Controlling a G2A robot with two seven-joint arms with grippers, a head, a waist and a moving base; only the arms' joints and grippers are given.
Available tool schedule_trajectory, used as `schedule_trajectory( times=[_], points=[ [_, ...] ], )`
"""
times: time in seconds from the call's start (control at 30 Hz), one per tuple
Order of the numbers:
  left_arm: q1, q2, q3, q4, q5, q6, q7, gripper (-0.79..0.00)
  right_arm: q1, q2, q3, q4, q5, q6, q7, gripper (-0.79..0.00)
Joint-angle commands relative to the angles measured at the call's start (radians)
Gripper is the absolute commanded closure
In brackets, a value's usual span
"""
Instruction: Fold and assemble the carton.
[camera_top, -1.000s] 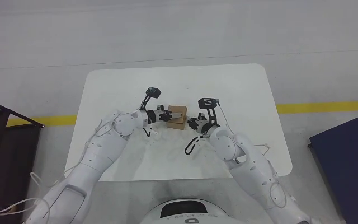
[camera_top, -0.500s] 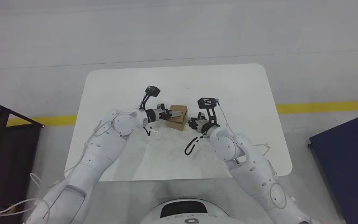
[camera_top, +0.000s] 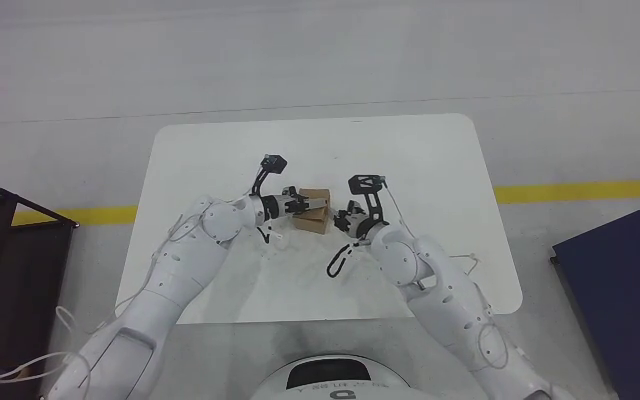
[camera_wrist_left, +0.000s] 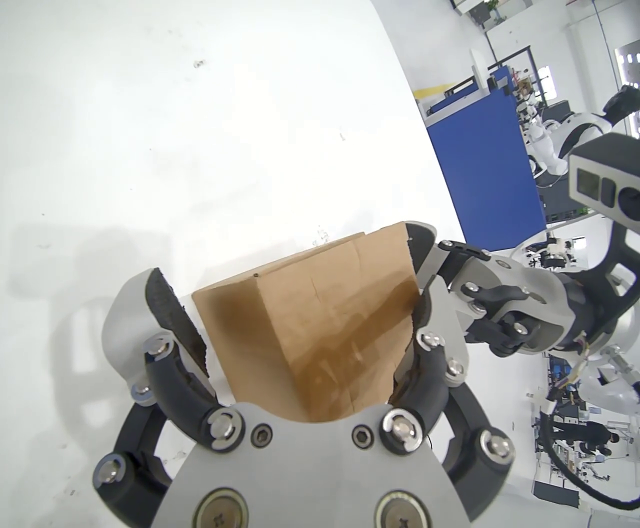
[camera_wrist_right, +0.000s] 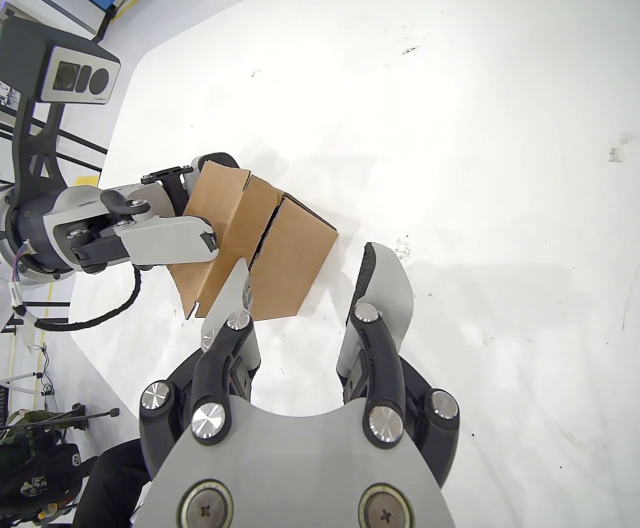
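Clamping the carton (camera_wrist_left: 325, 320), left tool (camera_wrist_left: 290, 300) (right tool (camera_wrist_right: 306, 264) alongside, spread).

1. Both arms bend inward at the elbows, with the grippers facing each other, close together.
2. Left gripper (camera_wrist_left: 292, 300): 2 fingers clamped on opposite sides of the carton (camera_wrist_left: 345, 320).
3. Right gripper (camera_wrist_right: 306, 265): 2 fingers spread apart.

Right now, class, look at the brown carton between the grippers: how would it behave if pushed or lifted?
The carton is probably light, being thin card. Its seam gapes and one flap sticks out, so it would likely flex or skew under a push. The left gripper clamps one end, and the matt card probably won't slip.
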Motion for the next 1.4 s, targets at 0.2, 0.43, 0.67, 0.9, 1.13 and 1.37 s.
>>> schedule_trajectory(
  times=[0.2,0.43,0.67,0.9,1.13,1.37],
  points=[
    [0.001,-0.002,-0.002,0.005,-0.009,-0.006,0.009,-0.785,-0.008,0.001,0.030,0.011,0.111,-0.093,0.017,-0.397],
    [0.004,-0.001,-0.010,0.017,-0.035,-0.020,0.004,-0.785,0.013,0.003,0.066,0.087,0.231,-0.206,0.047,-0.388],
    [0.002,-0.002,-0.015,0.024,-0.070,-0.032,-0.013,-0.785,0.041,-0.001,0.047,0.121,0.243,-0.209,0.044,-0.385],
    [0.000,-0.002,-0.017,0.029,-0.089,-0.037,-0.026,-0.785,0.058,-0.003,0.038,0.141,0.254,-0.213,0.042,-0.391],
    [-0.004,-0.004,-0.006,0.037,-0.061,-0.023,-0.025,-0.785,0.061,-0.003,0.036,0.147,0.249,-0.207,0.038,-0.388],
    [-0.010,-0.009,0.005,0.045,-0.053,-0.020,-0.017,-0.785,0.050,0.001,0.041,0.136,0.242,-0.203,0.034,-0.391]
  ],
)
